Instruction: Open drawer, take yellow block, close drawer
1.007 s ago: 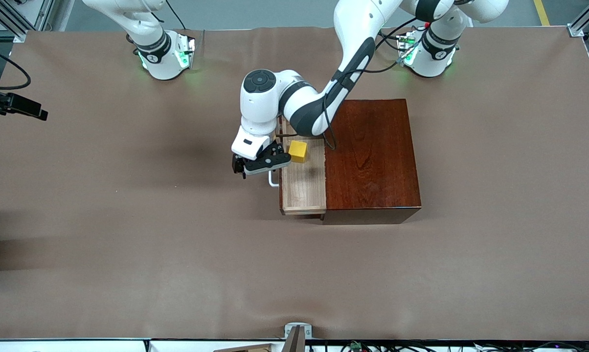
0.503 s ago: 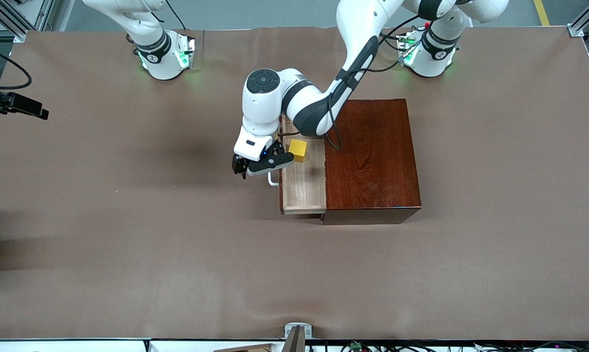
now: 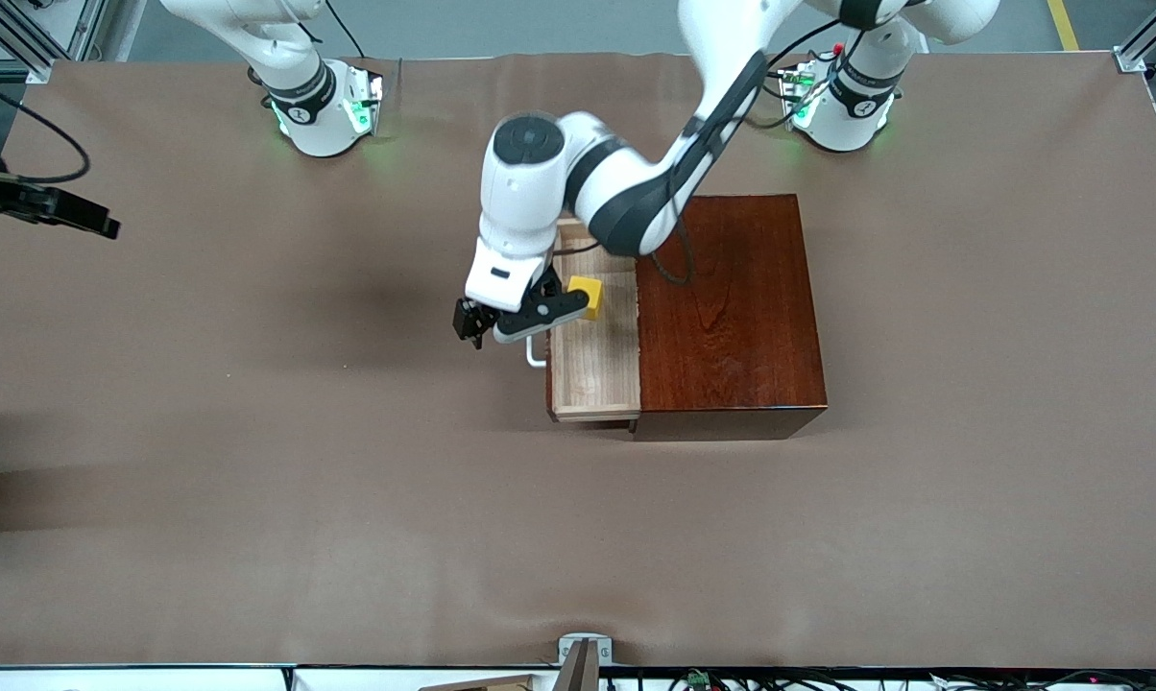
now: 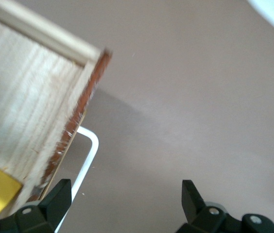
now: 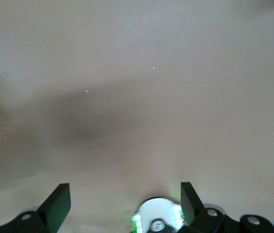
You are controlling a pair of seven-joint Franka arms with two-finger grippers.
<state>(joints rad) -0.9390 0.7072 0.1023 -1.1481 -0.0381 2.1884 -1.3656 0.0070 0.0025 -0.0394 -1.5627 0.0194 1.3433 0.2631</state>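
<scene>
Toward the right arm's end of the bench (image 3: 252, 480), the right pincer (image 5: 122, 204) hangs over bare brown surface with its fingers spread and nothing between them; that arm is moving in over the table. The left pincer (image 3: 517, 318), fingers spread and empty, hovers over the white handle (image 3: 536, 354) of the pulled-out drawer (image 3: 597, 374). The yellow block (image 3: 587, 295) lies in the drawer, beside the dark wooden box (image 3: 727, 307).

Drawer (image 3: 594, 369) was pulled out, its pale interior left uncovered from above. Yellow block (image 3: 587, 296) was partly overhung by left hand (image 3: 520, 321), fingers spread, above white handle (image 3: 536, 355). Surrounding surface (image 3: 252, 432) was unobstructed.
</scene>
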